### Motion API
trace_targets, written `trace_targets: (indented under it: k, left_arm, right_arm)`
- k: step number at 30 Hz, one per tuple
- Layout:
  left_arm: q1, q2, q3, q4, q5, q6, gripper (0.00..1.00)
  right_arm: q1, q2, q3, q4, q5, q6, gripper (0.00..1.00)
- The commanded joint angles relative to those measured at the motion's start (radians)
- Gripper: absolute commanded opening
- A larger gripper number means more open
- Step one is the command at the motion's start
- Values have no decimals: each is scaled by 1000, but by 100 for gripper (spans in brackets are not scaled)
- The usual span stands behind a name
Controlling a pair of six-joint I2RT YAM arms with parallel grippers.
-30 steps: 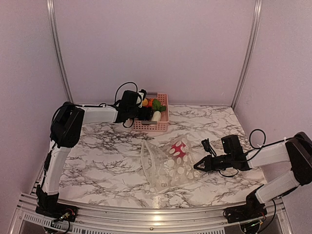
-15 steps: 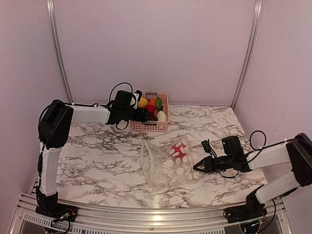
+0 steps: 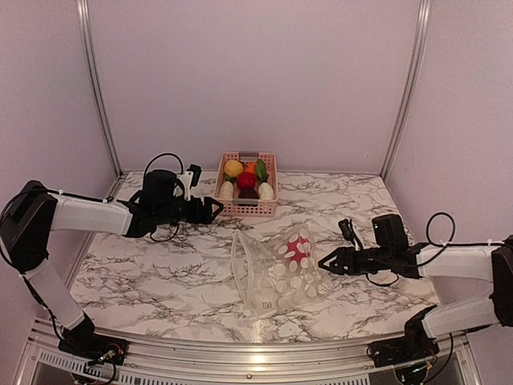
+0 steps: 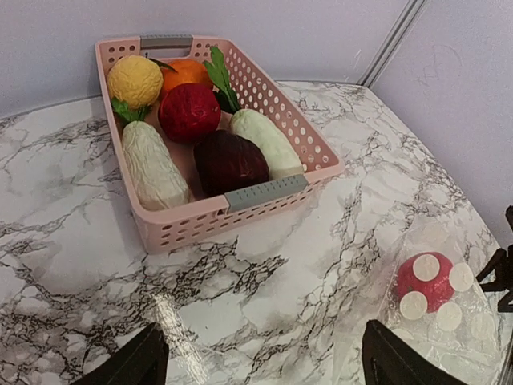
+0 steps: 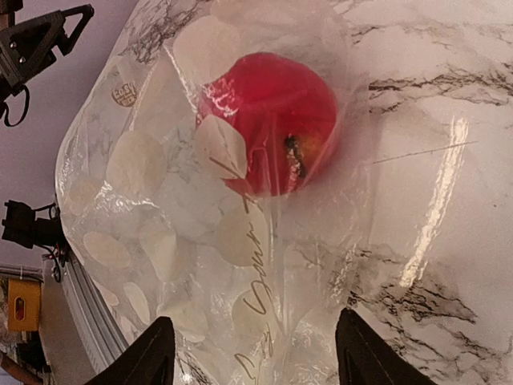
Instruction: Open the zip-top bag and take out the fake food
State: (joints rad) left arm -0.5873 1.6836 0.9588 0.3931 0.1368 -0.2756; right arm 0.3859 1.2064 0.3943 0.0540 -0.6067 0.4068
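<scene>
Right gripper [image 5: 252,325] is spread wide, gripping nothing, with the zip-top bag [image 5: 152,184] right at its tips, I'd guess lined up to pinch that floppy dotted plastic. One smooth round red fake food [image 5: 268,120] sits inside. Left gripper [image 4: 260,349] is spread too, empty, slotted pink basket [image 4: 317,148] just beyond it

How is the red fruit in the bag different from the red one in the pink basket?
The red fruit lies alone in the bag, under spotted clear plastic; the red one sits uncovered in the basket, packed among other toy food. The bag fruit looks bright and smooth, with a dark dimple; the basket one is darker and crinkly. Both are red and round.
</scene>
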Motion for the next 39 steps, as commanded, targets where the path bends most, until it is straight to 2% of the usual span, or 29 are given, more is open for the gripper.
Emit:
trace_targets:
  k: [1,7,10,16,21,25,29,33,37,39]
  left_arm:
    - [-16,-103,-170,107,67,-71,84]
    - [-90,-196,-420,260,77,-141,77]
    - [-162,-199,-473,313,66,-163,74]
    - [-269,-119,-485,414,54,-210,69]
    - [-302,-19,-457,522,78,-264,64]
    - [-315,61,-401,542,93,-273,61]
    - [-319,137,-346,581,126,-286,59]
    - [-323,195,-291,604,145,-306,58]
    - [-330,247,-233,626,164,-337,58]
    - [-336,277,-199,609,164,-342,58]
  right_arm:
    - [-21,2,88,-40,74,-19,69]
    - [-22,127,181,28,71,-16,70]
    - [-23,201,228,45,69,-29,69]
    - [-25,299,300,61,49,-59,68]
    - [-24,355,327,87,33,-72,65]
    - [-25,400,337,103,11,-80,59]
    - [-25,432,336,124,-5,-79,49]
    - [-26,464,331,143,-24,-71,28]
    - [-24,476,318,166,-54,-61,3]
    - [-25,476,308,179,-66,-55,0]
